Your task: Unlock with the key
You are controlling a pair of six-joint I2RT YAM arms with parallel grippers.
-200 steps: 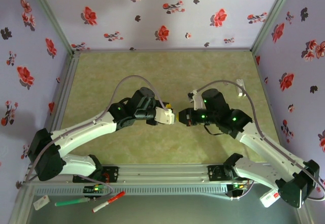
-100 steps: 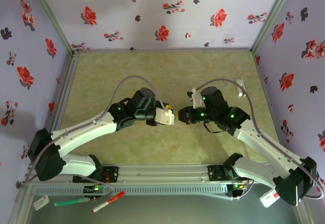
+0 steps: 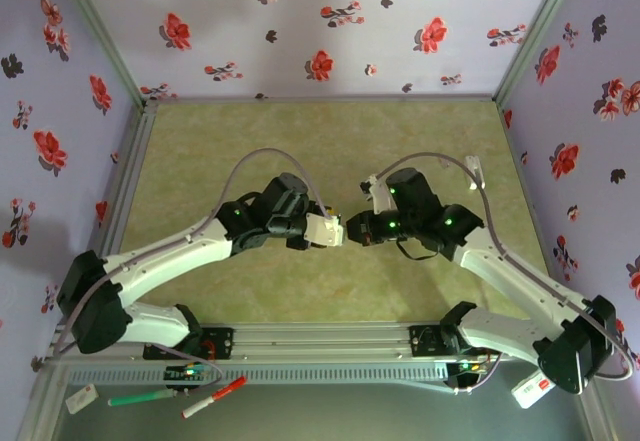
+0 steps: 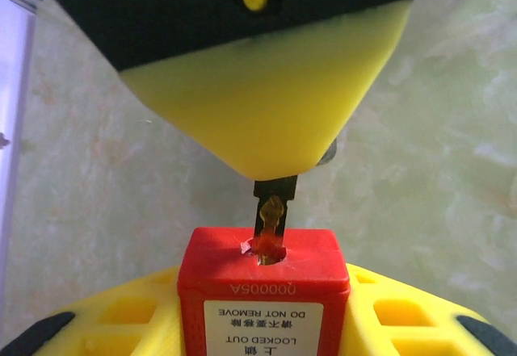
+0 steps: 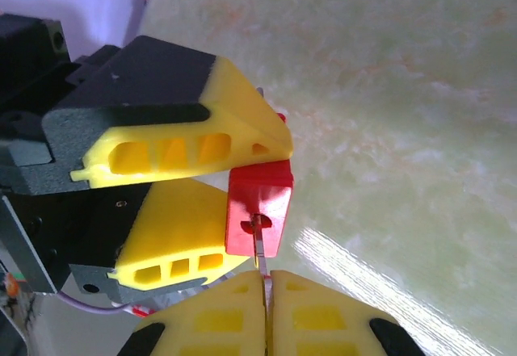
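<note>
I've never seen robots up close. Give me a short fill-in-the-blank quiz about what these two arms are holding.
The left gripper is shut on a padlock whose body is coloured ____.
The right gripper pinches the key, whose tip meets the padlock's ____.
The padlock's label reads LOCKED OUT, DO NOT ____.
Missing words: red; keyhole; REMOVE.

A: Any clutter?
B: Green marker [image 3: 135, 398] and red-and-white marker [image 3: 213, 397], near left, just beside each other. White tag [image 3: 82, 398] left of them.
A: Surroundings?
B: Greenish mat [image 3: 200, 151], floral walls [image 3: 320, 21] on three sides.
</note>
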